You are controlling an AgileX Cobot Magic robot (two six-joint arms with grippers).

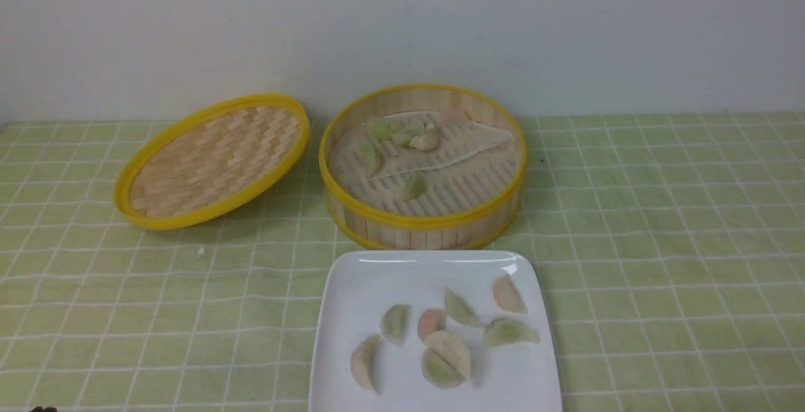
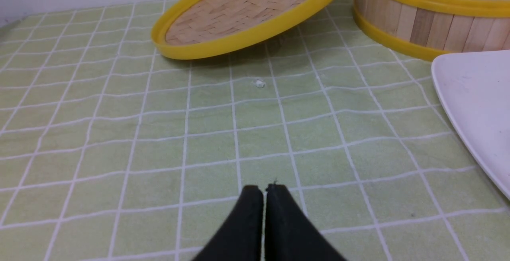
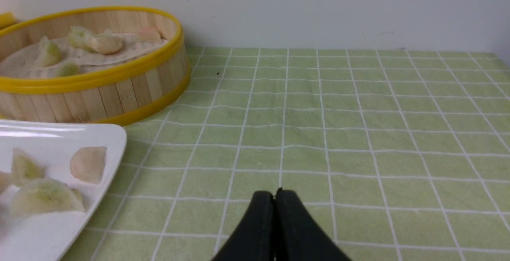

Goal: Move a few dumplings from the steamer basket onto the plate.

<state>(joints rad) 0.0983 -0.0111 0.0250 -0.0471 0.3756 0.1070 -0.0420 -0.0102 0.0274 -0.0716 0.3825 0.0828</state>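
Note:
The steamer basket (image 1: pixel 422 220) stands at the table's middle back, holding several dumplings (image 1: pixel 369 155) on its pale liner. The white square plate (image 1: pixel 352 286) lies just in front of it, with several dumplings (image 1: pixel 445 358) on it. My left gripper (image 2: pixel 263 189) is shut and empty, low over the cloth to the left of the plate (image 2: pixel 474 105). My right gripper (image 3: pixel 274 194) is shut and empty, low over the cloth to the right of the plate (image 3: pixel 107 137) and basket (image 3: pixel 119 93). Neither gripper shows in the front view.
The shallow woven lid (image 1: pixel 214 160) leans tilted left of the basket; it also shows in the left wrist view (image 2: pixel 247 14). A small white crumb (image 1: pixel 200 252) lies on the green checked cloth in front of the lid. A white wall stands behind.

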